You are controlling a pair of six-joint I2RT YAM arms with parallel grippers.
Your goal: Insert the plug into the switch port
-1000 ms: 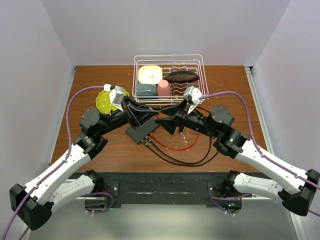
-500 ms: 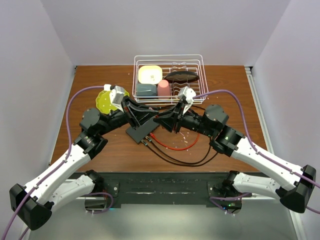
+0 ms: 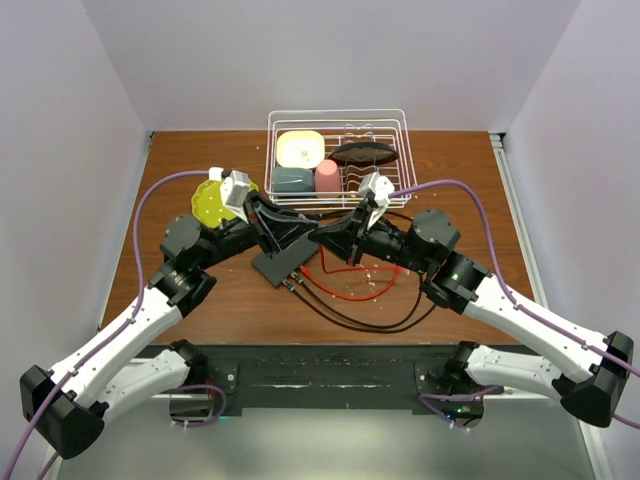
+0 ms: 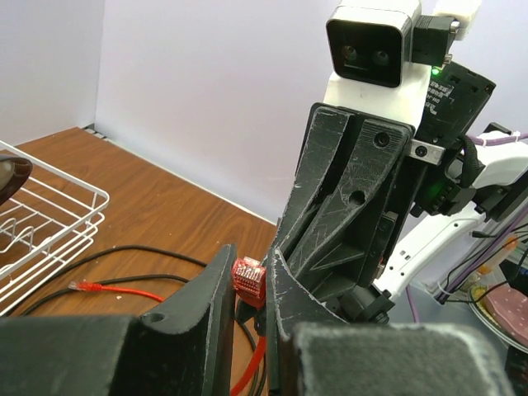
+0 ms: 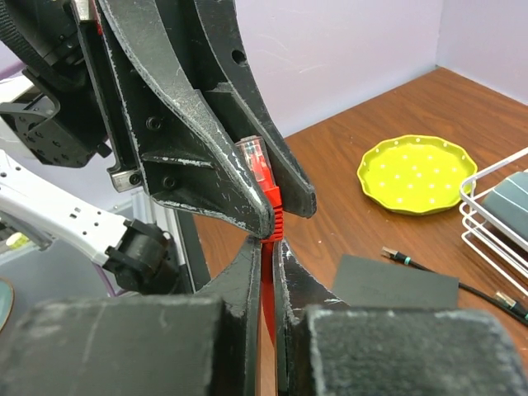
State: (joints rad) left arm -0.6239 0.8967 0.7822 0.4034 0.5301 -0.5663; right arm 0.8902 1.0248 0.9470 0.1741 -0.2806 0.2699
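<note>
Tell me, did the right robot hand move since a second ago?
Yes. The right gripper slid a little left, closer to the switch, which stayed put, and it shut on the red cable.

A white wire dish rack (image 3: 400, 125) stands at the middle of the far edge of the brown wooden tabletop (image 3: 200, 150). Inside it, on the left, are a pale yellow square dish (image 3: 299, 148), a blue-grey container (image 3: 292, 180) and a pink cup (image 3: 327, 177); a dark oval dish (image 3: 363, 152) leans in the right half. A yellow-green dotted plate (image 3: 208, 205) lies just left of the rack. Black cables (image 3: 350, 322) loop toward the near edge.
</note>
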